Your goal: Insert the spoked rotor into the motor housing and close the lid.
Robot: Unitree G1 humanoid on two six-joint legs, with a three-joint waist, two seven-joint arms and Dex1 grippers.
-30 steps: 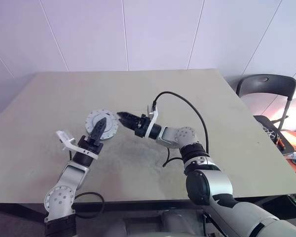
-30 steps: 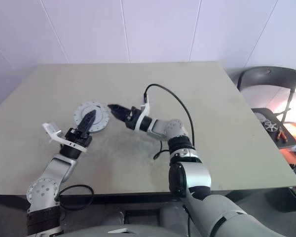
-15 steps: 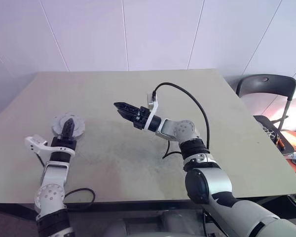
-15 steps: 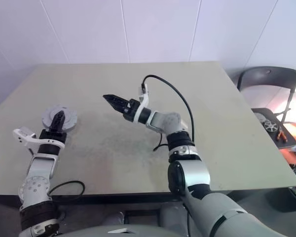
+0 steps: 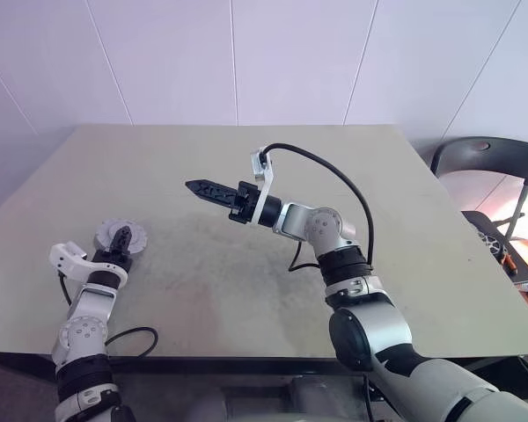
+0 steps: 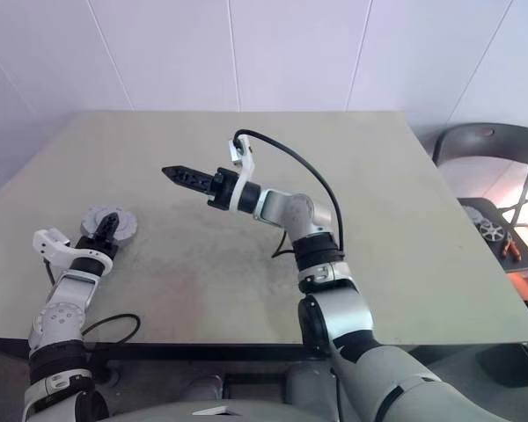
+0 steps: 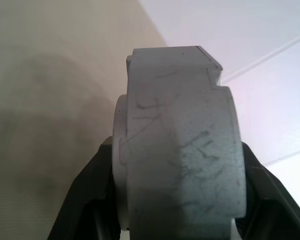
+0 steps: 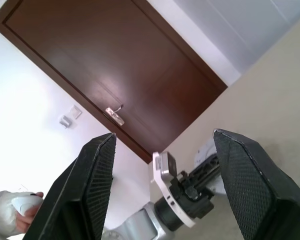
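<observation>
The motor housing (image 5: 137, 236) is a round grey body on the left part of the table. A flat grey face that looks like the lid lies on top of it. My left gripper (image 5: 121, 237) is shut on it; in the left wrist view its black fingers (image 7: 85, 200) press both sides of the grey body (image 7: 180, 150). My right gripper (image 5: 194, 186) hangs above the middle of the table, pointing left. Its fingers (image 8: 95, 190) stand partly open with nothing between them. The spoked rotor is on the chair past the table's right edge.
The beige table (image 5: 334, 158) is bare around both arms. A black cable (image 5: 334, 176) loops over the right forearm. A dark chair (image 5: 484, 163) stands past the table's right edge. The right wrist view shows a brown door (image 8: 140, 75) and a person's hand (image 8: 20, 210).
My left gripper has carried the housing further left on the table. My right gripper has lifted off the housing, rolled, and opened wider.
</observation>
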